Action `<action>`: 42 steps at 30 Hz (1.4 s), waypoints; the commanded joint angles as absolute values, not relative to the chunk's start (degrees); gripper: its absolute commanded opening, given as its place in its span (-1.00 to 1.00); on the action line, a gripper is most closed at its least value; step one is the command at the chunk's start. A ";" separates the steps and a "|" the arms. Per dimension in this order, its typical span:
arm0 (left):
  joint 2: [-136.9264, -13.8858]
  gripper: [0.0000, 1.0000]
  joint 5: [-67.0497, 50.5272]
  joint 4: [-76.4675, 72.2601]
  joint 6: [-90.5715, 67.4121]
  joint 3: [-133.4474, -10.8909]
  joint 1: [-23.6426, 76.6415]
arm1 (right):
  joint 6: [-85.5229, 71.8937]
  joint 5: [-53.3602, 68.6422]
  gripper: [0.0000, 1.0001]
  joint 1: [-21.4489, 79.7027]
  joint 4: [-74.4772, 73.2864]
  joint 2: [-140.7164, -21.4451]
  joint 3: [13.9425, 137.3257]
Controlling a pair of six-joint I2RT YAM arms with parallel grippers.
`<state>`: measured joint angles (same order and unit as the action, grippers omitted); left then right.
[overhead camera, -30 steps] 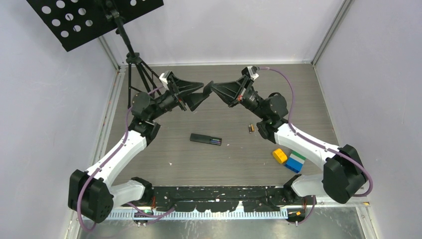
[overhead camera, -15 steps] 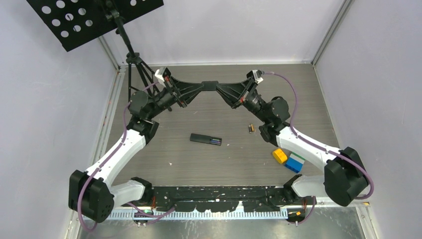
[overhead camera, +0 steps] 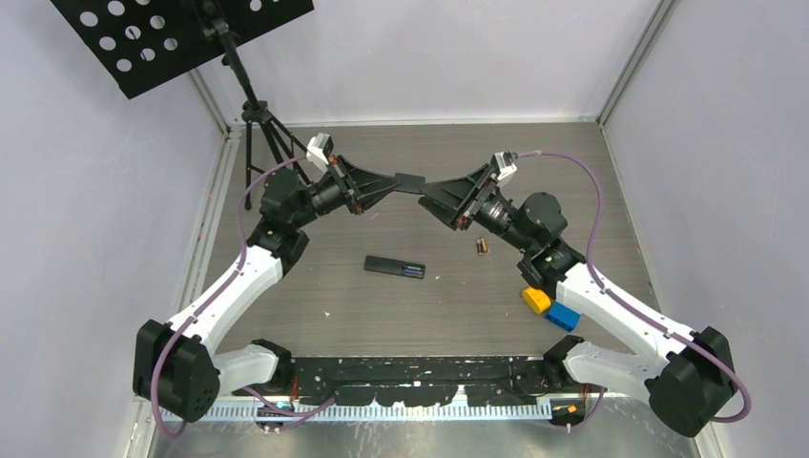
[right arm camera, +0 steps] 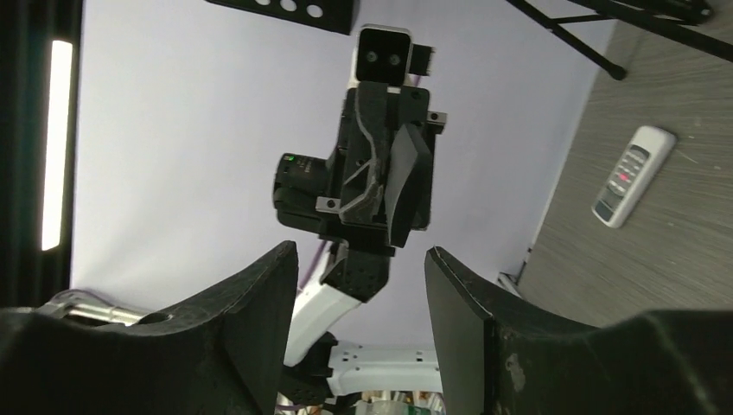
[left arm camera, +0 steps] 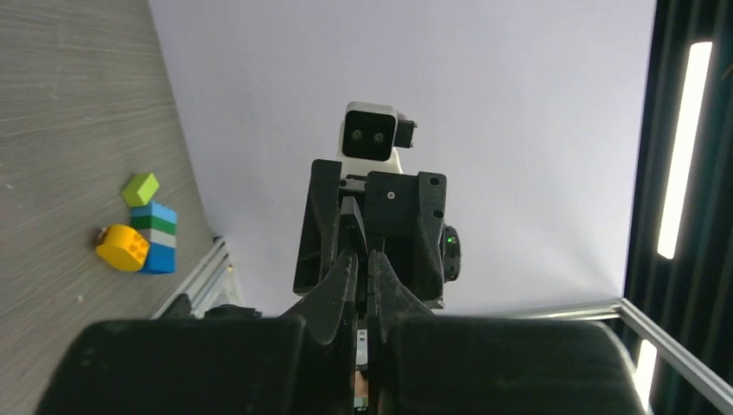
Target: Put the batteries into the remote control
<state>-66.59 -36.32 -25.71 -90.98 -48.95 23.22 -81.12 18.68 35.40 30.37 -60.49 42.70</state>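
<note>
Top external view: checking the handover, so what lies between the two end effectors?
A flat black panel, clamped in the shut left end effector; the right end effector facing it is open. Seen in the top external and right wrist views.

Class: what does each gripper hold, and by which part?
The left gripper pinches a flat black panel by its end; the right gripper stands open, holding nothing.

Pale lilac walls (overhead camera: 429,57) enclose a grey wood-grain table (overhead camera: 401,320), with a black perforated stand (overhead camera: 181,38) at its far-left corner.
</note>
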 commanded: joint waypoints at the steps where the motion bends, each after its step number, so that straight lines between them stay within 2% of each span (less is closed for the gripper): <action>1: -67.17 -1.00 -38.70 -24.11 -85.15 -51.59 23.02 | -74.03 17.36 0.18 35.25 21.58 -60.55 46.13; 7: -67.41 -1.00 -40.08 -24.01 -83.98 -51.59 22.97 | -73.40 16.64 -0.07 35.26 21.97 -62.96 46.83; 13: -67.70 -1.00 -42.07 -23.51 -82.64 -51.59 23.02 | -73.04 15.23 -0.17 35.25 23.34 -63.54 46.69; 15: -67.60 -1.00 -42.51 -23.42 -82.26 -51.39 23.03 | -73.18 15.20 -0.31 35.24 23.57 -63.63 46.40; 17: -67.38 -1.00 -42.48 -22.94 -81.74 -51.12 22.98 | -73.92 15.33 -0.54 35.23 24.79 -63.72 45.77; 23: -66.67 -0.98 -42.15 -17.67 -77.32 -51.22 22.96 | -74.89 14.80 -0.99 35.15 26.17 -63.10 43.60; 24: -66.58 -0.83 -41.83 -15.45 -75.60 -51.42 22.94 | -74.70 14.46 -0.99 35.15 25.69 -62.84 43.23; 25: -66.43 -0.60 -41.24 -12.48 -73.40 -51.75 22.94 | -74.26 14.04 -0.99 35.16 24.84 -62.46 42.83; 26: -66.25 -0.19 -40.25 -8.39 -70.26 -52.29 22.75 | -73.65 13.72 -0.99 35.16 23.64 -62.11 42.43; 27: -66.00 0.06 -38.77 -3.91 -66.94 -52.72 22.50 | -72.86 13.26 -0.99 35.16 21.99 -61.67 42.09; 28: -65.72 0.26 -36.83 0.95 -63.33 -53.12 22.28 | -71.77 12.70 -0.99 35.16 19.94 -61.19 41.64; 30: -65.18 0.53 -30.83 9.94 -55.96 -53.13 21.92 | -69.32 11.11 -0.99 35.12 15.15 -60.50 40.59; 34: -66.51 0.74 -18.73 18.23 -47.07 -49.94 21.44 | -67.11 9.48 -0.99 35.50 9.98 -62.52 37.38; 39: -73.75 0.72 -17.64 17.48 -44.32 -45.75 20.74 | -67.41 5.63 -0.99 38.77 10.60 -69.25 33.71; 42: -77.27 0.57 -18.17 14.87 -43.16 -44.09 20.65 | -67.95 3.25 -0.99 40.60 13.74 -73.55 31.84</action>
<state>-73.67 -20.38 14.46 -48.36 -46.41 20.93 -68.84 8.21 38.28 11.00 -69.63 33.74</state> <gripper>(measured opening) 0.832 0.066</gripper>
